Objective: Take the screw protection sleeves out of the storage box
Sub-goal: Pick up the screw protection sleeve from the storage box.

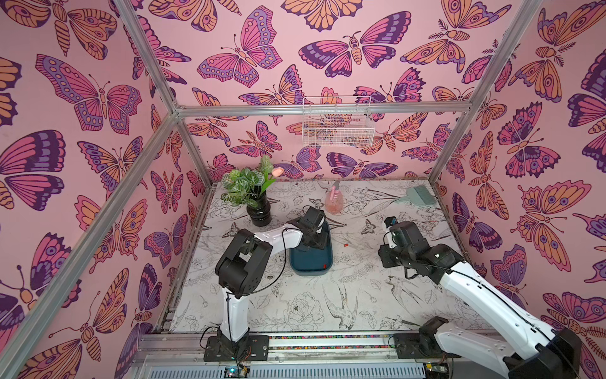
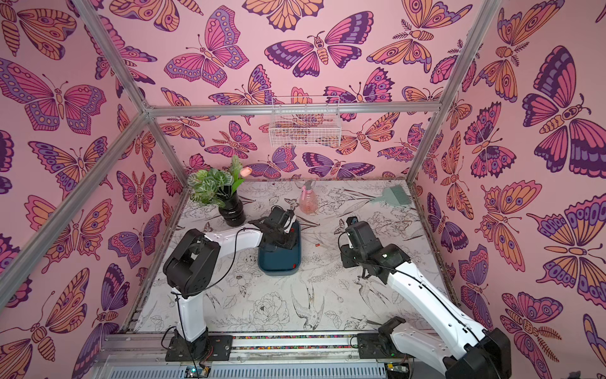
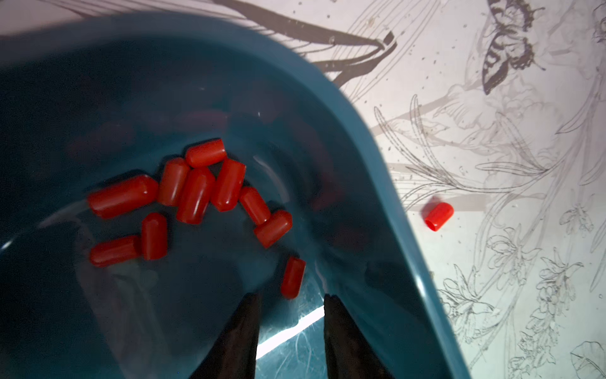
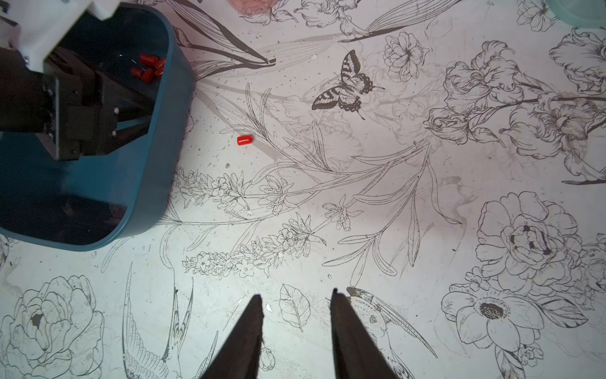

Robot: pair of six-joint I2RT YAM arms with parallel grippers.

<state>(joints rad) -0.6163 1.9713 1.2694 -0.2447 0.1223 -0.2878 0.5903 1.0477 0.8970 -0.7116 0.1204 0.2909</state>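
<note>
Left gripper [image 3: 294, 295] narrowly parted, empty, low inside storage box [image 3: 377, 157]; nearest sleeve [image 3: 292, 277] just ahead of tips, screw protection sleeves [image 3: 196, 193] clustered beyond; likely to skid away on slick floor if pinched off-centre

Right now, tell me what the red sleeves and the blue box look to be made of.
Screw protection sleeves: probably soft plastic or rubbery vinyl. The skin is smooth and slightly glossy, with soft highlights and rounded closed ends. How soft they are cannot be told by look.
Storage box: moulded plastic, teal, glossy inside. Its wall faintly mirrors the red sleeves and a bright light streak.
</note>
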